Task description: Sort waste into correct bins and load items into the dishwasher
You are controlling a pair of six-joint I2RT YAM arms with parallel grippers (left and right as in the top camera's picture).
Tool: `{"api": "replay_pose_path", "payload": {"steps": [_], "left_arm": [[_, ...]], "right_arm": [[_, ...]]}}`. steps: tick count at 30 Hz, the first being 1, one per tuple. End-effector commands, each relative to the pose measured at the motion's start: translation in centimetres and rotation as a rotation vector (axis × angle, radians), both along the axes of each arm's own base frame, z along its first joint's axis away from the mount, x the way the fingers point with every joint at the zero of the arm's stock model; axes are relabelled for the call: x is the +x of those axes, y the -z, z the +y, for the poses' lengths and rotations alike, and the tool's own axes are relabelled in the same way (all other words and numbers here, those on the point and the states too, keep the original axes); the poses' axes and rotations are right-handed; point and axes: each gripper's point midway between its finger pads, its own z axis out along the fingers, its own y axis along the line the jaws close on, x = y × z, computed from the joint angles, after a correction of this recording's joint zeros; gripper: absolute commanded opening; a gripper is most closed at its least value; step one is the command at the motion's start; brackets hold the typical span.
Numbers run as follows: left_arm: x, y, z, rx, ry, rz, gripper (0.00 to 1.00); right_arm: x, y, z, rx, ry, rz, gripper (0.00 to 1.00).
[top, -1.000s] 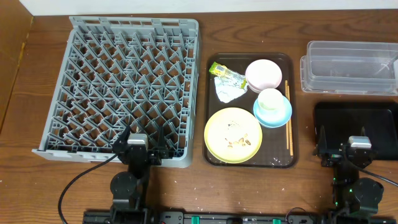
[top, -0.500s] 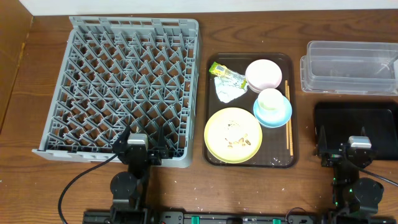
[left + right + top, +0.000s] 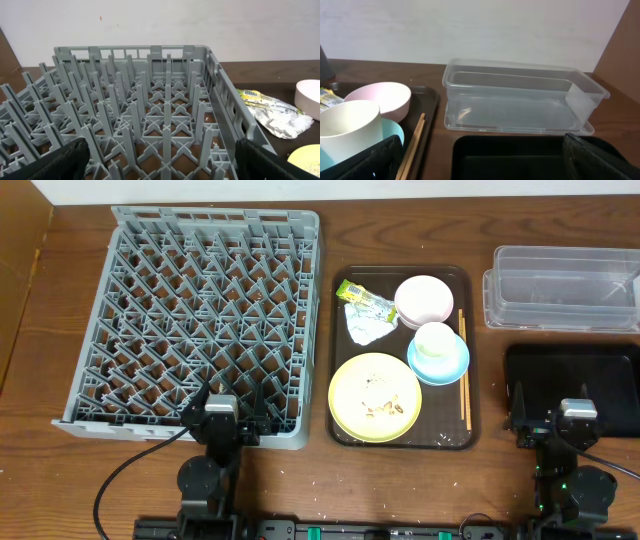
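On the brown tray (image 3: 345, 360) lie a green-yellow wrapper (image 3: 365, 300), a silvery wrapper (image 3: 366, 326), a pink bowl (image 3: 424, 299), a pale cup (image 3: 435, 338) in a light blue bowl (image 3: 440, 364), a yellow plate (image 3: 375, 396) with rice scraps (image 3: 380, 408), and chopsticks (image 3: 463, 370). The grey dish rack (image 3: 190, 320) stands at the left. The clear tub (image 3: 562, 288) and black bin (image 3: 575, 385) are at the right. My left gripper (image 3: 232, 412) is open over the rack's front edge (image 3: 165, 150). My right gripper (image 3: 546, 420) is open over the black bin (image 3: 520, 160).
The wrist views show the two wrappers (image 3: 275, 112), the pink bowl (image 3: 380, 99), the cup (image 3: 350, 127), the chopsticks (image 3: 412, 145) and the clear tub (image 3: 520, 102). A white wall stands behind the table. A wooden panel rises at the far left (image 3: 20, 270).
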Motion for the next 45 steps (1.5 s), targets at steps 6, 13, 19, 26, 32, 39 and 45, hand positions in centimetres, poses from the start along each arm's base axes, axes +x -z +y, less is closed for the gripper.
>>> {"api": "replay_pose_path", "payload": {"steps": [6, 13, 19, 26, 32, 39, 45], "left_arm": [[-0.1, 1.5, -0.3, 0.013, 0.017, 0.040, 0.94], [-0.1, 1.5, -0.3, 0.013, 0.017, 0.040, 0.94], [-0.1, 1.5, -0.5, -0.013, 0.024, 0.041, 0.94], [-1.3, 0.2, -6.4, -0.683, 0.296, 0.141, 0.94], [-2.0, -3.2, -7.9, -0.867, 0.421, 0.096, 0.94], [-4.7, -10.9, -9.6, -0.788, 0.639, -0.095, 0.94], [-4.6, -13.0, -9.3, -0.618, 0.553, 0.020, 0.94]], "right_arm": [[0.0, 0.0, -0.2, -0.012, 0.007, 0.001, 0.99], [0.0, 0.0, -0.2, -0.012, 0.007, 0.001, 0.99], [0.0, 0.0, -0.2, -0.012, 0.007, 0.001, 0.99], [0.0, 0.0, -0.2, -0.012, 0.007, 0.001, 0.99], [0.0, 0.0, -0.2, -0.012, 0.007, 0.001, 0.99], [0.0, 0.0, -0.2, -0.012, 0.007, 0.001, 0.99], [0.0, 0.0, -0.2, -0.012, 0.007, 0.001, 0.99]]}}
